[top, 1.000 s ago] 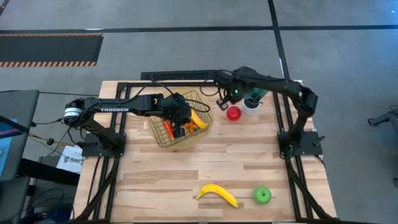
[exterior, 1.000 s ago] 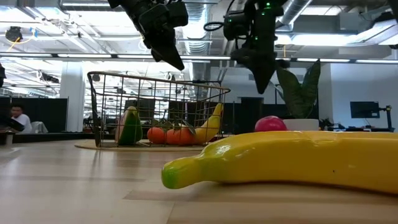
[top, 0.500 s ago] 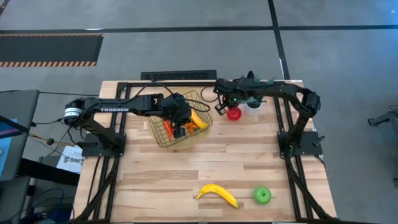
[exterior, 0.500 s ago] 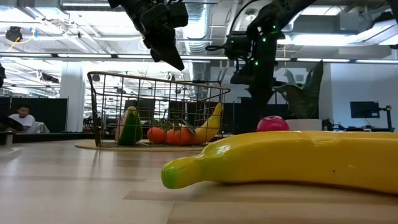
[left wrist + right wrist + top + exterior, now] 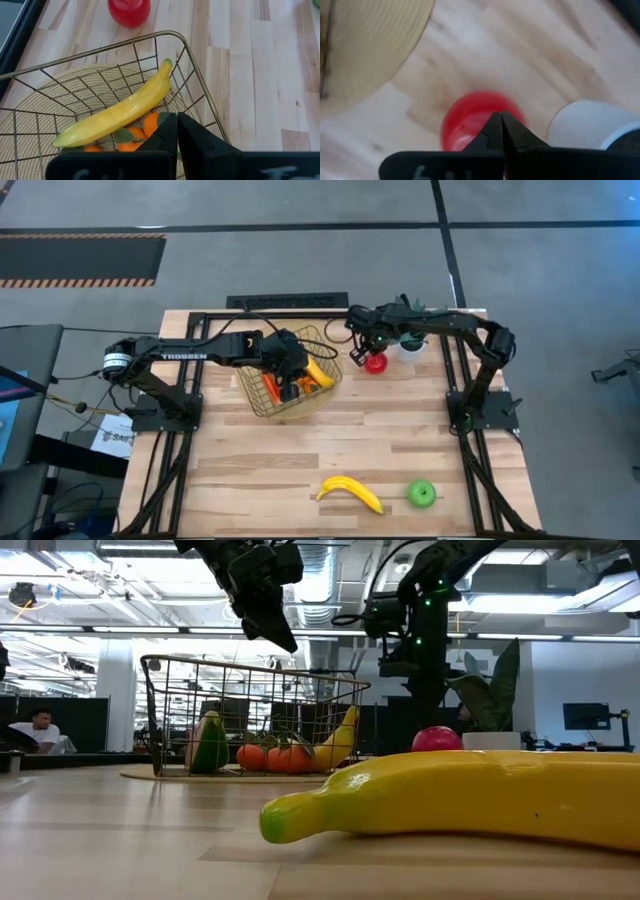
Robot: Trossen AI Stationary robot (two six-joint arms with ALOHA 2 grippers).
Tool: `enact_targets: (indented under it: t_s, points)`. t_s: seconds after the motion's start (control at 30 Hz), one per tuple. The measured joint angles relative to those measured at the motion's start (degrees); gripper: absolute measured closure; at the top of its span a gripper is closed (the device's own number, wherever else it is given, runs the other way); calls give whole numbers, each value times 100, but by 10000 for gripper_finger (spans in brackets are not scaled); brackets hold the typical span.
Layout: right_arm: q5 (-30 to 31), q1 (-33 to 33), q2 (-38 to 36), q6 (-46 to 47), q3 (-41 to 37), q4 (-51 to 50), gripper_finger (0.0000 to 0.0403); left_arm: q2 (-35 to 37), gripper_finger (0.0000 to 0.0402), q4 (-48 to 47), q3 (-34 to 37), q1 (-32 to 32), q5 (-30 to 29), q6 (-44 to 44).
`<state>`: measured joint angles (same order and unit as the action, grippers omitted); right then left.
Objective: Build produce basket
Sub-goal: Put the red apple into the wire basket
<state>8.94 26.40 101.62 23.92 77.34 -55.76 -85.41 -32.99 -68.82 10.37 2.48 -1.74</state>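
The basket (image 5: 290,375) serves as the landmark: it sits on a round tan mat (image 5: 60,95) toward the table's (image 5: 340,450) far side. Inside it lie a yellow banana (image 5: 117,112), some small orange pieces (image 5: 132,137) and a green-and-red piece (image 5: 208,743).

The left gripper (image 5: 285,370) hangs above the basket's interior, its fingers pressed together with nothing between them.

Just beside the basket, on the right arm's side, the red apple (image 5: 375,362) rests on the bare wood, next to a white pot (image 5: 590,125) holding a green plant (image 5: 485,685). The right gripper (image 5: 362,348) hovers directly over the red apple, its fingers closed tip to tip and empty, not touching the fruit.

Well apart from the basket, near the table's front edge, a second banana (image 5: 350,491) and the green apple (image 5: 422,494) lie close together.
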Motion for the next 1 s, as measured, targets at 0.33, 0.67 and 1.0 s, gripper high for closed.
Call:
enact_targets:
  t_s: [0.33,0.67,1.0]
  points:
    - [-233,-667,2,390,-2,-218,403,0,401,-11,0,0,-11,-7]
    - [370,-1143,-217,629,588,-302,403,0,401,-13,0,0,-7,-59]
    - [732,-1303,151,1265,405,-383,403,0,401,-77,0,0,-2,-83]
